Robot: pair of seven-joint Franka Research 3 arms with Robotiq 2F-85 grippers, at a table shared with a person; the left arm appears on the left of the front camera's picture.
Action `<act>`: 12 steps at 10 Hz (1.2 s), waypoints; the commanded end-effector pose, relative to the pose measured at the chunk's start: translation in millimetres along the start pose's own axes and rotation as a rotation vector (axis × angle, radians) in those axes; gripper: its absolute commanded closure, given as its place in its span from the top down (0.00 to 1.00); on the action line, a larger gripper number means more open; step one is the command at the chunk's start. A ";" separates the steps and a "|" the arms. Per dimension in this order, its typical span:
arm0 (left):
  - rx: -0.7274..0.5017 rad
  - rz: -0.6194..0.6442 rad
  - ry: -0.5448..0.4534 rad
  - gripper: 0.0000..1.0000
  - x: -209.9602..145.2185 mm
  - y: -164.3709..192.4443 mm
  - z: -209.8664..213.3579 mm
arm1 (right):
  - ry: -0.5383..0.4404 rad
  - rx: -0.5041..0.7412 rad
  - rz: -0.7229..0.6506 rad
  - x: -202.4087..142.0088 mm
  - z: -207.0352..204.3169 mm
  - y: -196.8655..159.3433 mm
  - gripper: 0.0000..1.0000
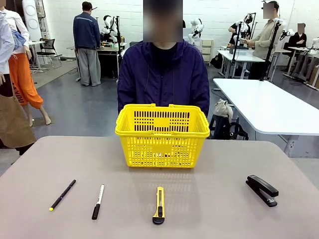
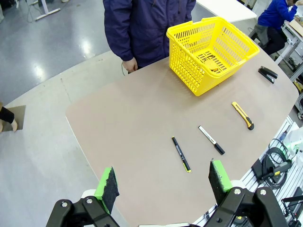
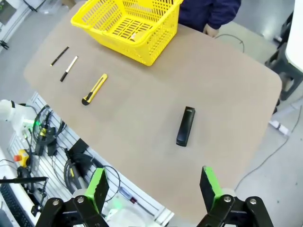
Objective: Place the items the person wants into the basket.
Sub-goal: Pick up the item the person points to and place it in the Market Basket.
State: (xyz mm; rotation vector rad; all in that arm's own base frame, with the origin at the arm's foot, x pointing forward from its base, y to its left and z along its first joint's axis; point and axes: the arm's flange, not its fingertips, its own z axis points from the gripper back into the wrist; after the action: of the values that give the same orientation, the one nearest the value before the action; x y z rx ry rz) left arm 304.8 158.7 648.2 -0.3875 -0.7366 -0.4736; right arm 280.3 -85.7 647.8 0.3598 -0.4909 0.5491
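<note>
Hovering above the tabletop [image 1: 224,219], my left tool [image 2: 163,182] and my right tool [image 3: 154,184] both stand wide and hold nothing. The yellow basket [image 1: 162,137] sits at the far middle, just in front of the person [image 1: 163,74], whose hand [image 2: 129,66] hangs by the far edge and points at nothing, so I judge the biggest risk is grabbing something they do not want. The utility knife [image 1: 158,205] lies flat near my edge, in line with the basket, and the marker [image 1: 98,201] and pen [image 1: 63,194] lie to its left, close enough to be taken by mistake. The knife is slim and low, so my fingers could scrape the tabletop or let it slip. The stapler [image 1: 262,189] lies well apart on my right, with open surface around it. The basket's tall walls stand in the way of any low carry, and a bump could shove it toward the person.
</note>
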 end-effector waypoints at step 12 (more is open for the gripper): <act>-0.012 -0.012 -0.011 1.00 -1.5 1.4 0.6 | 0.000 0.000 0.000 0.0 0.0 0.0 1.00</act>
State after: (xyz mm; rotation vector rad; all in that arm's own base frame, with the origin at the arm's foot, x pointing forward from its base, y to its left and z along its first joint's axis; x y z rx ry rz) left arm 304.9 158.7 648.1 -0.3876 -0.7365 -0.4741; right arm 280.2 -86.0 649.5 0.3644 -0.4969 0.5578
